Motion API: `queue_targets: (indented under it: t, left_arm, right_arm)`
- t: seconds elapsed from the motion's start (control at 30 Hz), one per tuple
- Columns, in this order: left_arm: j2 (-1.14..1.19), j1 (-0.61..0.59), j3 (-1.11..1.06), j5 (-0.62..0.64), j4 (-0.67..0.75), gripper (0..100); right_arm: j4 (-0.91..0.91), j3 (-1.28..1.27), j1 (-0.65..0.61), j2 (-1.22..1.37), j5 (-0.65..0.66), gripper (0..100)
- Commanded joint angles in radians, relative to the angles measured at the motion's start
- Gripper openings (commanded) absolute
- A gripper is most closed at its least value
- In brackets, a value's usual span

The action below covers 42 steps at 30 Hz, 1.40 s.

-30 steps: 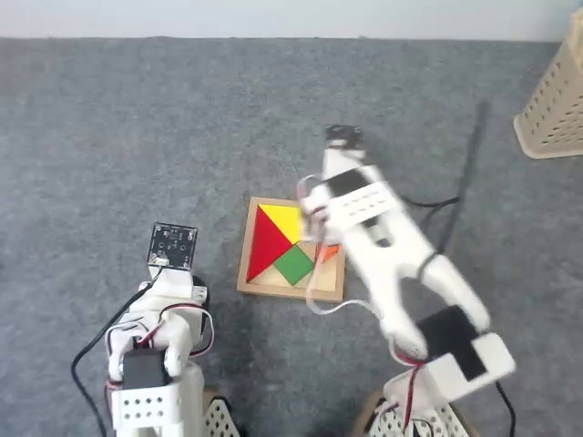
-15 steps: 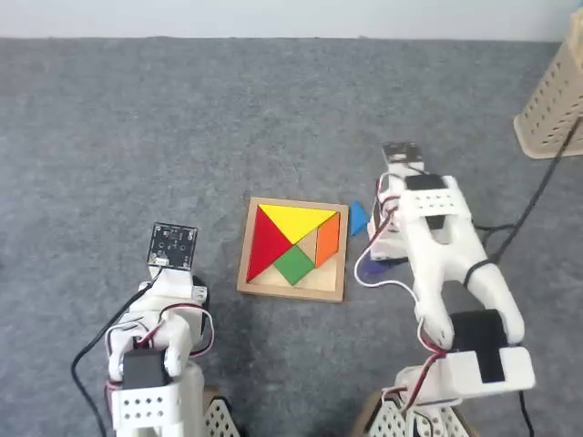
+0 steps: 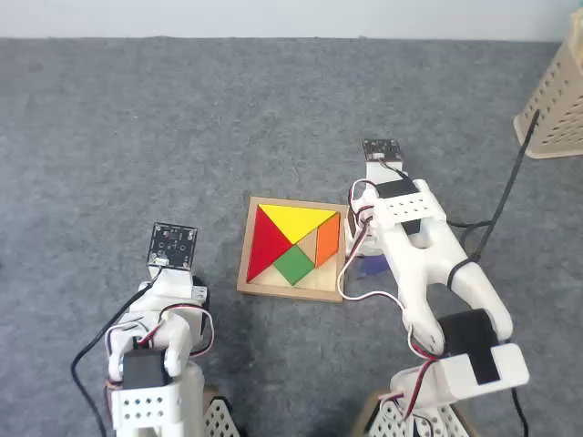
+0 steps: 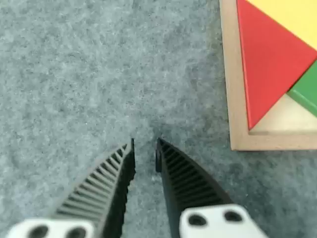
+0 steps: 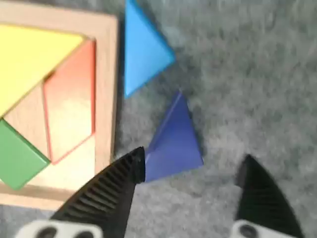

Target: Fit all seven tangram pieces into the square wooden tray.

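The square wooden tray (image 3: 246, 264) lies on grey carpet and holds a yellow triangle (image 3: 296, 220), a red triangle (image 3: 264, 246), a green square (image 3: 293, 265) and an orange parallelogram (image 3: 328, 244). My right gripper (image 5: 193, 163) hangs open just right of the tray. The dark blue triangle (image 5: 173, 141) lies on the carpet between its fingertips and close to one of them. A light blue triangle (image 5: 141, 54) lies beyond it against the tray rim (image 5: 106, 74). My left gripper (image 4: 145, 148) is shut but for a narrow slit, holds nothing and hovers over carpet near the tray's corner (image 4: 233, 99).
A beige perforated basket (image 3: 556, 100) stands at the far right edge. A black cable (image 3: 506, 196) runs beside the right arm. Part of the tray floor (image 3: 319, 280) is bare wood. Open carpet lies to the left and behind the tray.
The right arm left the tray, swung out to the right, then came back a little over the blue pieces. The orange parallelogram now lies in the tray. The left arm has not moved.
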<state>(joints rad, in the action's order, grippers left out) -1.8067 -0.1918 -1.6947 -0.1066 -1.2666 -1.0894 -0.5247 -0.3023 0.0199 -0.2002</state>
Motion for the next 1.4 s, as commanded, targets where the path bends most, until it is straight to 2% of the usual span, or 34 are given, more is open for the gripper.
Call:
queue_targets:
  t: [0.0, 0.13, 0.33, 0.6, 0.77, 0.87, 0.97, 1.17, 1.37]
  left_arm:
    - [-0.021, 0.002, 0.010, 0.008, 0.000, 7]
    - [-0.021, 0.002, 0.010, 0.008, 0.000, 7]
    - [-0.021, 0.002, 0.010, 0.008, 0.000, 7]
    - [-0.021, 0.002, 0.010, 0.008, 0.000, 7]
    - [-0.021, 0.002, 0.010, 0.008, 0.000, 7]
    - [-0.021, 0.002, 0.010, 0.008, 0.000, 7]
    - [-0.021, 0.002, 0.010, 0.008, 0.000, 7]
    - [-0.021, 0.002, 0.010, 0.008, 0.000, 7]
    - [-0.021, 0.002, 0.010, 0.008, 0.000, 7]
  right_arm:
    - [0.042, 0.012, 0.021, 0.061, -0.015, 33.5]
    - [0.036, 0.078, 0.027, 0.177, -0.015, 30.8]
    - [-0.024, 0.147, 0.028, 0.239, -0.015, 14.3]
    - [-0.035, 0.115, 0.077, 0.174, -0.009, 13.0]
    - [-0.036, 0.028, 0.077, -0.022, -0.014, 13.0]
    - [-0.039, -0.028, 0.013, -0.160, -0.014, 13.0]
    - [-0.087, -0.046, -0.104, -0.254, -0.015, 13.0]
    - [-0.010, -0.041, -0.318, -0.240, -0.038, 12.7]
    - [0.044, 0.011, -0.355, -0.133, -0.192, 9.0]
